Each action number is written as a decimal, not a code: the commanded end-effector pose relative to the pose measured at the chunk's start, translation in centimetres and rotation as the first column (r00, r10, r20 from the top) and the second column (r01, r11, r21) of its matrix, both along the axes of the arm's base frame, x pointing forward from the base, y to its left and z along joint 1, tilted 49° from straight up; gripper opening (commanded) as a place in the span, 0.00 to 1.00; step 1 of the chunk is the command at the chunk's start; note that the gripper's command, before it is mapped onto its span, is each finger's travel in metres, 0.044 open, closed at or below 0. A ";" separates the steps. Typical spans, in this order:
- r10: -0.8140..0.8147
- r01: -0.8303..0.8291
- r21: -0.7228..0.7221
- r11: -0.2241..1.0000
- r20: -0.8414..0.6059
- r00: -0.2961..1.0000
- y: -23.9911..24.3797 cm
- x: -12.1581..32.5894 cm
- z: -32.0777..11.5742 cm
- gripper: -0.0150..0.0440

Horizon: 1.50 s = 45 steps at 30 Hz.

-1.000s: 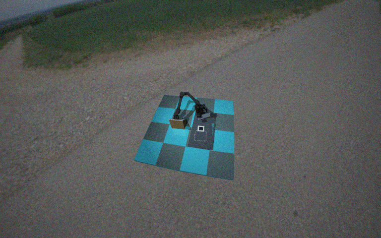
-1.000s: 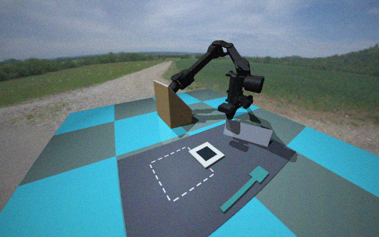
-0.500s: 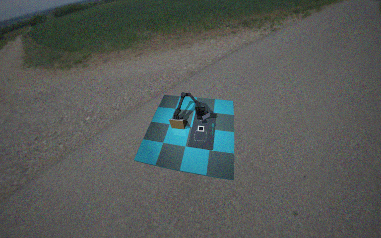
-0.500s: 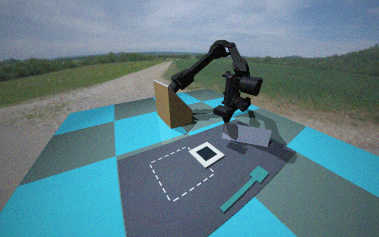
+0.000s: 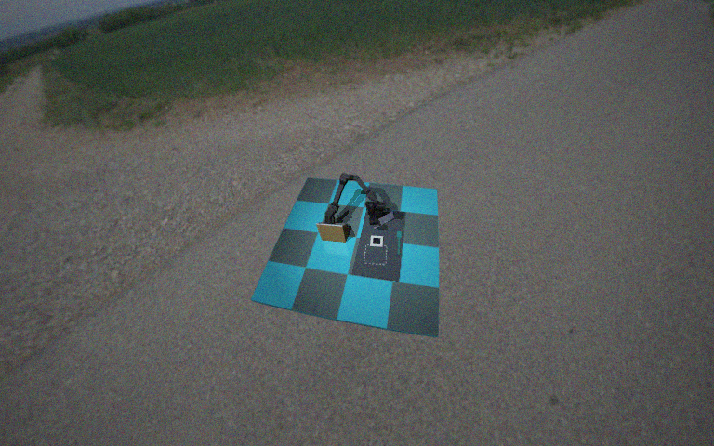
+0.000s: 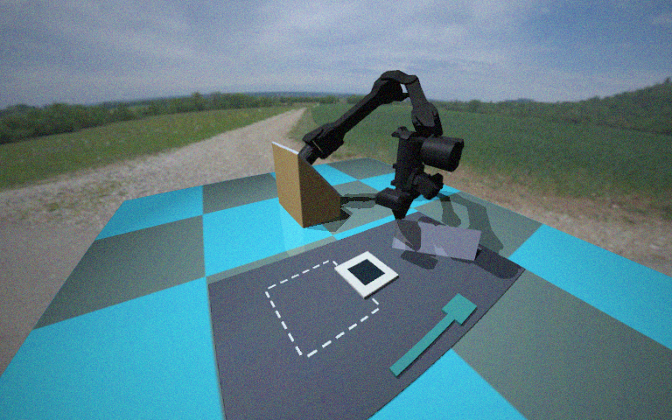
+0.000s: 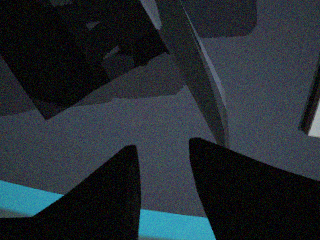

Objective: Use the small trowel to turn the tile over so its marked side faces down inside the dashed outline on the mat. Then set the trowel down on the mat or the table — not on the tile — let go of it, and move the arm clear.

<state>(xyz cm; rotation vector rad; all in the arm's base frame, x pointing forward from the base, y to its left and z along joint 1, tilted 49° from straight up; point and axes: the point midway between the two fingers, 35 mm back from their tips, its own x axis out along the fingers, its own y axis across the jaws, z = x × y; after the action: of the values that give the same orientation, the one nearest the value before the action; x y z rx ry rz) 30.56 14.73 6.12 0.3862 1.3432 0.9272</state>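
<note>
The tile (image 5: 372, 237) (image 6: 342, 269) is being kept flat on the mat (image 5: 375, 270) (image 6: 257, 346), its marked side being turned up, its near part being laid over the far edge of the outline (image 5: 363, 255) (image 6: 284, 324). The trowel (image 5: 399, 242) (image 6: 424, 342) is being borne flat beside it, its long axis being aligned with the mat's side edge, its blade being pointed toward the panel end. The jaws are being held slightly spread, nothing being gripped; a narrow gap is being left between the fingertips. They are being pointed down near the tilted panel (image 5: 386, 217) (image 6: 445, 241); contact cannot be judged. The arm (image 5: 351, 177) (image 6: 364, 106) is being arched high from the wedge (image 5: 332, 232) (image 6: 292, 188).
</note>
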 end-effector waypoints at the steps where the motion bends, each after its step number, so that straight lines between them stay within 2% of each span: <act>1: 0.027 -0.027 0.001 1.000 0.031 0.999 -0.1 0.0 0.2 0.42; 11: 0.222 -0.224 -0.020 0.974 0.257 0.941 -0.6 0.1 1.8 0.42; 17: 0.231 -0.233 -0.022 0.972 0.268 0.936 -0.7 0.0 1.9 0.42; 31: -0.066 0.065 -0.018 0.998 -0.071 0.995 -0.4 -0.3 2.2 0.42; 38: -0.225 0.218 -0.055 0.974 -0.247 0.943 -0.3 -0.5 2.4 0.42; 45: -0.373 0.357 -0.118 0.927 -0.406 0.834 -0.2 -0.7 2.6 0.42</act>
<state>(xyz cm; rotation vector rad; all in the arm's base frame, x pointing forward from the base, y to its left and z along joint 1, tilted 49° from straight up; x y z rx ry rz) 29.99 14.52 8.70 0.7616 1.5677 0.5763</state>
